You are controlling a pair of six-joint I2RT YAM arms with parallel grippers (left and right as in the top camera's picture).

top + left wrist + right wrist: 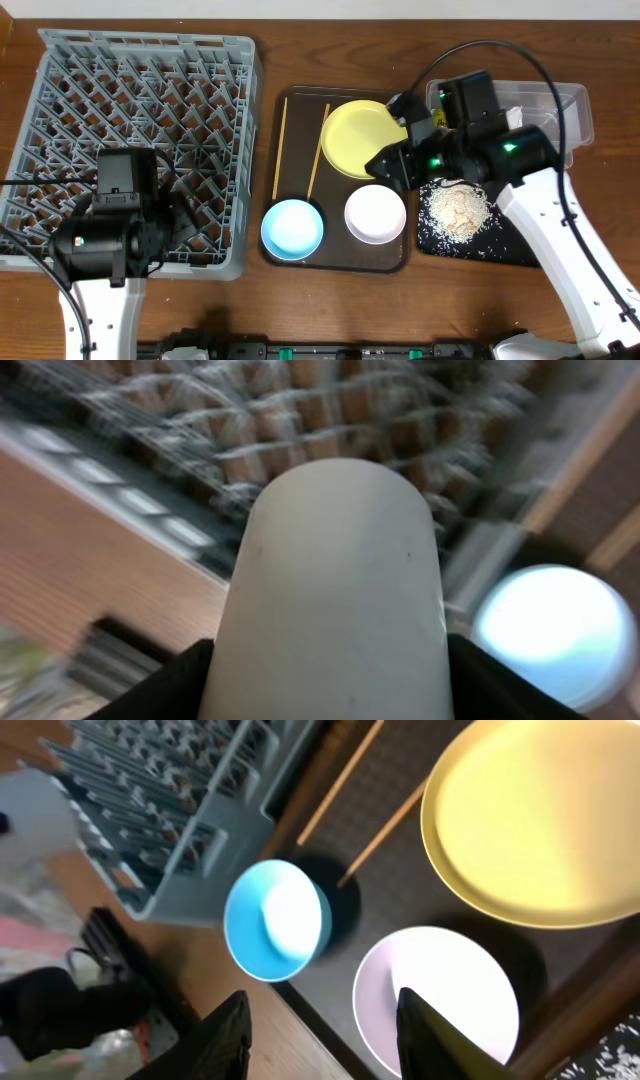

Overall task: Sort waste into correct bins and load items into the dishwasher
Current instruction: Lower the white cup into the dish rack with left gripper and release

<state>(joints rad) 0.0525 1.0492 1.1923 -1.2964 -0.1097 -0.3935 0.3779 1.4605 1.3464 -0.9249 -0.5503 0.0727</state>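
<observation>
The grey dish rack (140, 45) looks unloaded, but the left gripper (330, 680) hangs over its near corner, clamped on the small white cup (335, 560). The yellow plate (360, 135), white bowl (375, 213) and blue bowl (292, 228) wait on the serving tray (300, 105). The right gripper (325, 1035) is open and empty above them, and the grains (458, 210) are already heaped on the black tray (500, 250).

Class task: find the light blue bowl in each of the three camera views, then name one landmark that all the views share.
Overhead: light blue bowl in the lower left corner of the brown tray, beside the white bowl.
Left wrist: blurred at the lower right edge, behind the white cup.
Right wrist: left of centre, at the tray's edge.
Shared landmark: the grey dish rack.
</observation>
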